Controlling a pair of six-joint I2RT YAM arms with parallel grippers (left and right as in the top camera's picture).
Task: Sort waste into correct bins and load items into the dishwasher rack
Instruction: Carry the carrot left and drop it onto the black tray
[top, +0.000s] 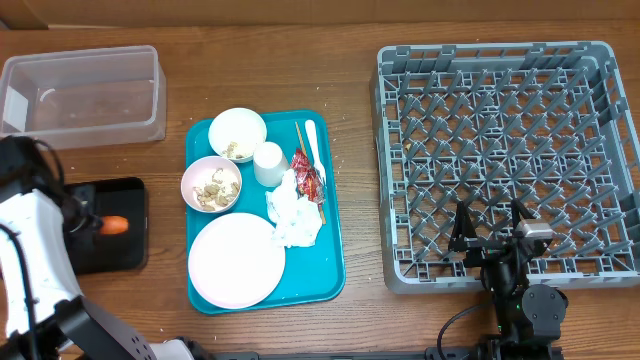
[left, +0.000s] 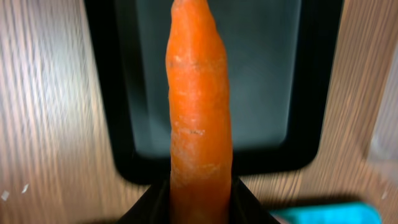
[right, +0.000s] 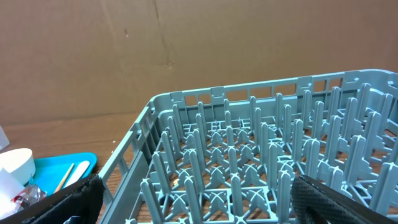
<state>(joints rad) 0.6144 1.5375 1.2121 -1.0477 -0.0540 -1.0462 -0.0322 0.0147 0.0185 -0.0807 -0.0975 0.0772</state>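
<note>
My left gripper (left: 199, 208) is shut on the orange carrot piece (left: 199, 106) and holds it over the shallow black tray (left: 124, 93); in the overhead view the carrot (top: 115, 225) sits above the black tray (top: 125, 255) at the left. The clear tub (top: 85, 95) stands at the back left. On the teal tray (top: 330, 270) lie the round plate (top: 236, 260), two bowls with beige scraps (top: 211, 184) (top: 237, 133), a white cup (top: 268, 164), crumpled napkin (top: 293, 212), red wrapper (top: 307, 175), spoon (top: 313, 140) and chopsticks (top: 300, 135). My right gripper (top: 490, 235) is open and empty over the grey rack's (top: 500, 150) front edge.
The rack (right: 249, 162) fills the right wrist view, with the teal tray's corner (right: 56, 168) at its left. Brown cardboard wall (right: 186, 50) stands behind the table. Bare wood lies between tray and rack.
</note>
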